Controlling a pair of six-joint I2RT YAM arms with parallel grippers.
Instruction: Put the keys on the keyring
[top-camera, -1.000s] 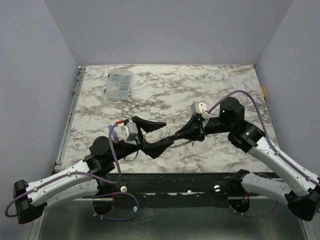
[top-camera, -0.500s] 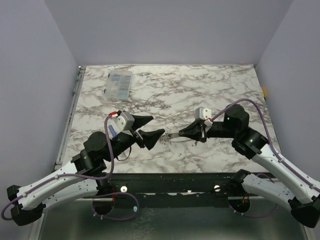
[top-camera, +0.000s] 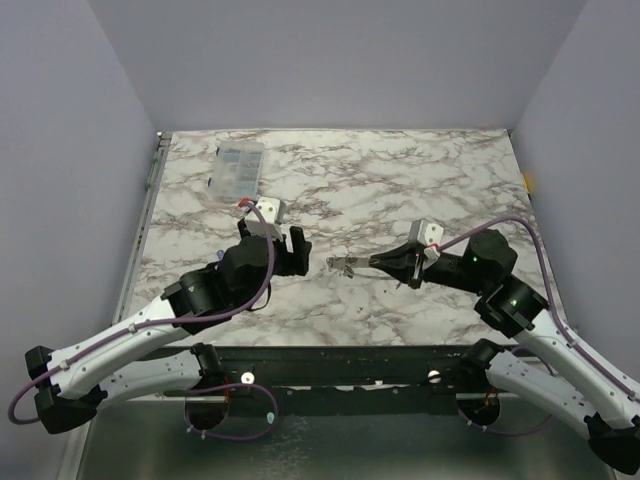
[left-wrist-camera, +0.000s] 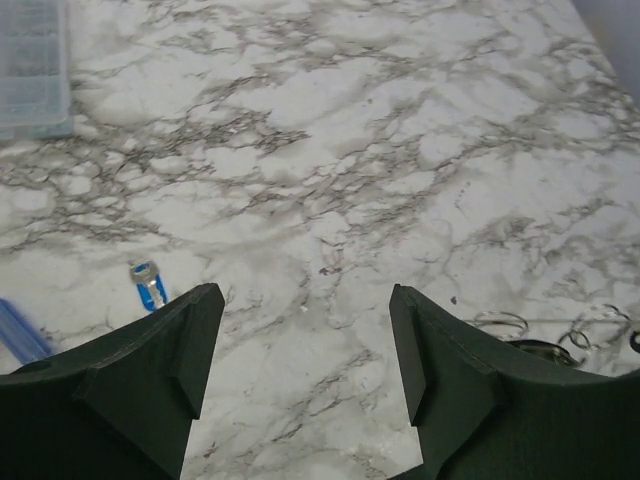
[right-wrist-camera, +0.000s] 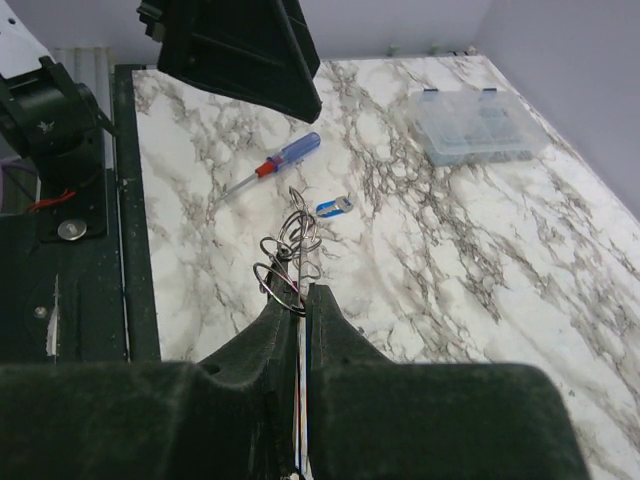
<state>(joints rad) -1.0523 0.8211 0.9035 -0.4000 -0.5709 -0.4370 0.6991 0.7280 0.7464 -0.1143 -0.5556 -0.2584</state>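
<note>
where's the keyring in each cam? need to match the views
Top external: the keyring is at centre, just left of the right gripper, which holds it.
Left wrist: keyring at lower right, coils only partly in view.
Right wrist: keyring at centre, sticking out past the shut jaws.
Shared landmark: the clear box.

Upper right of the top view: bare marble table (top-camera: 430, 170), wide room to pass. Upper left, the clear plastic box (top-camera: 238, 170) blocks. Centre frame, just a narrow gap between the left gripper (top-camera: 297, 250) and the keyring (top-camera: 343, 266) jutting from the right gripper (top-camera: 374, 263).
</note>
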